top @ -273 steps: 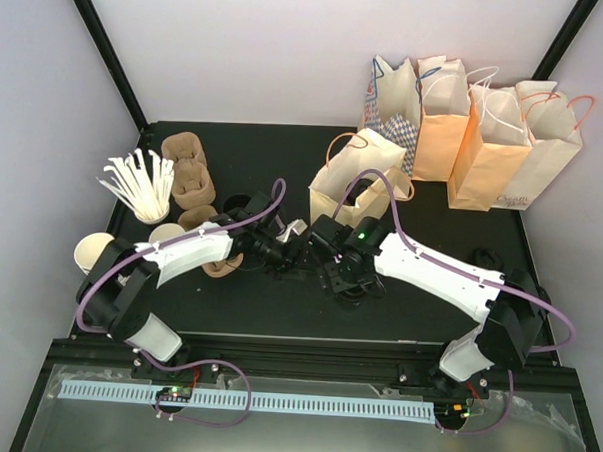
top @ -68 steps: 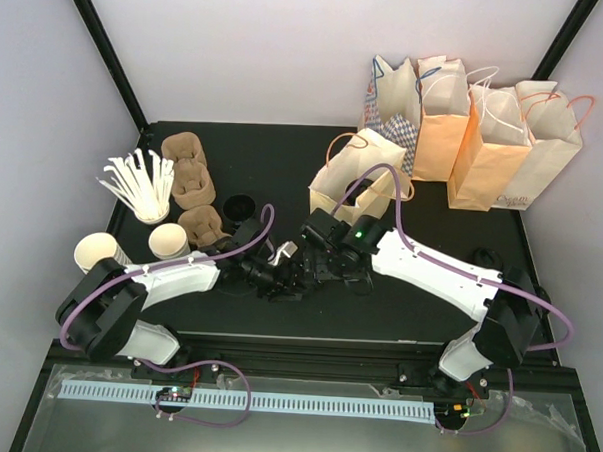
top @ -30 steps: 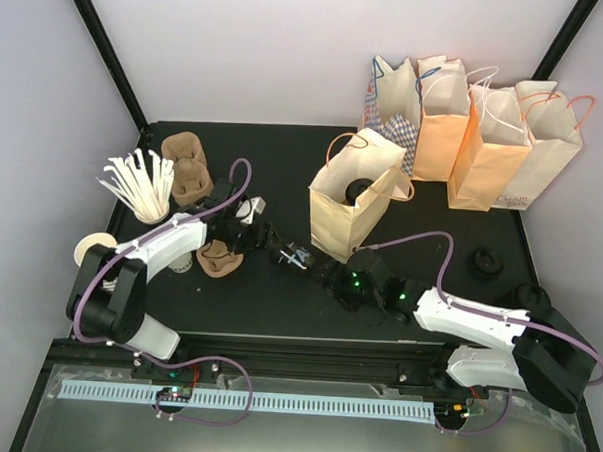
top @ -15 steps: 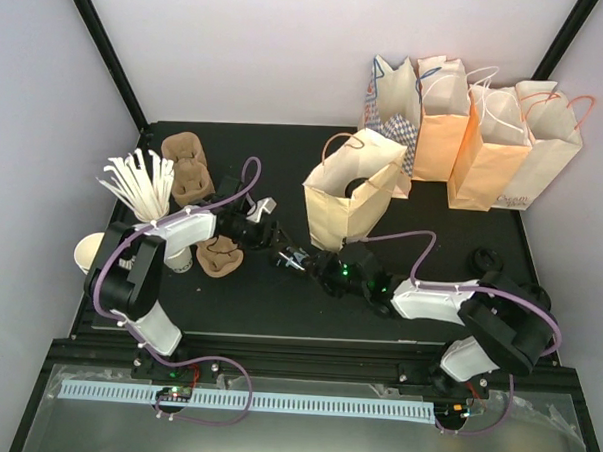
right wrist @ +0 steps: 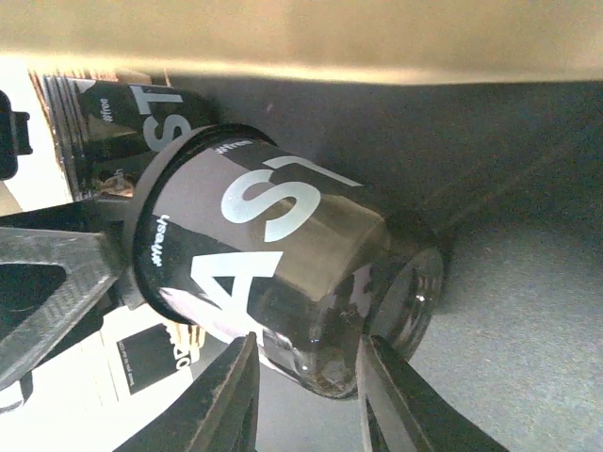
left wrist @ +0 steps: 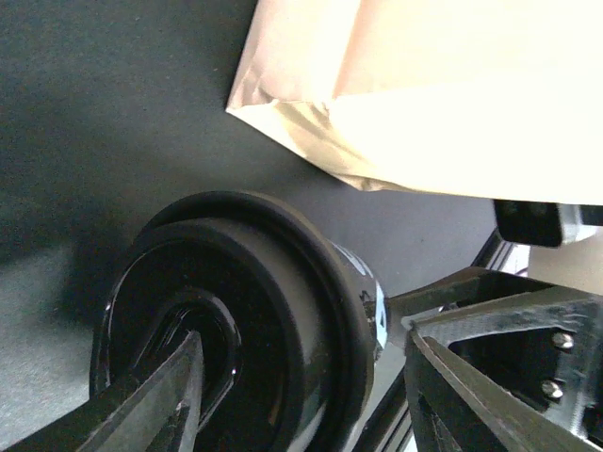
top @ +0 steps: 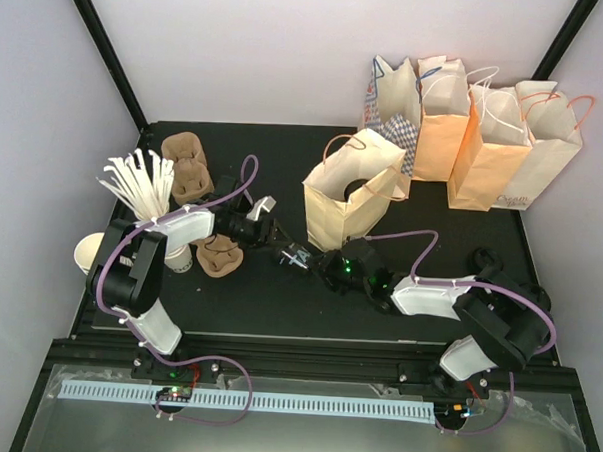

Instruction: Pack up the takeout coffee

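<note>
Your takeout coffee point(right wrist: 283, 245), a paper cup with a round black plastic lid point(left wrist: 254, 282), is on its side, a little below the middle of the top view. It is just in front of the open tan paper bag point(left wrist: 452, 94), on or just above the black table point(left wrist: 113, 113). Its side looks dark with big pale letters. Your left gripper point(left wrist: 303, 353) faces the lid, jaws wide, holding nothing. Your right gripper point(right wrist: 309, 348) faces the cup's bottom, jaws apart but narrower. You cannot tell if they touch it.

The black cup point(right wrist: 273, 273) looks glossy, the paper bag point(right wrist: 330, 38) matt.
</note>
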You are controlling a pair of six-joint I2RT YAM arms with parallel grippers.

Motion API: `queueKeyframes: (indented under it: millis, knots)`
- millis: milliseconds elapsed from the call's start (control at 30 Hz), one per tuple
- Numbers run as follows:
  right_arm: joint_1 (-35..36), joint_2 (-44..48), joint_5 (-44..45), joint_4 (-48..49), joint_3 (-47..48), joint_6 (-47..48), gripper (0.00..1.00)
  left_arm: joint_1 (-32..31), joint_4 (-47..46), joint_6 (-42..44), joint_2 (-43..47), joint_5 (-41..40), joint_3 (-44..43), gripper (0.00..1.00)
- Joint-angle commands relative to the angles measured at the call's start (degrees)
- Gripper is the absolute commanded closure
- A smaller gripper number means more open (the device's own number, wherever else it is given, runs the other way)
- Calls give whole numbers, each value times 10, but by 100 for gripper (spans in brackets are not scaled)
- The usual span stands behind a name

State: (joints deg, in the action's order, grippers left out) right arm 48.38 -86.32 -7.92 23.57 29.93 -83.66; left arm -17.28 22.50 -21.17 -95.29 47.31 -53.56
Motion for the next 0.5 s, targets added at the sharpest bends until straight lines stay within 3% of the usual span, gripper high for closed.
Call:
queueKeyframes:
  millis: [0, 467]
  knots:
    - [-3, 4, -7, -3, 5, 6, 69, -14, -18, -16, 0, 96, -14, 40]
    - [-14, 23, -20, 7, -36, -4, 74, -112, -11, -67, 52, 115, -15, 41]
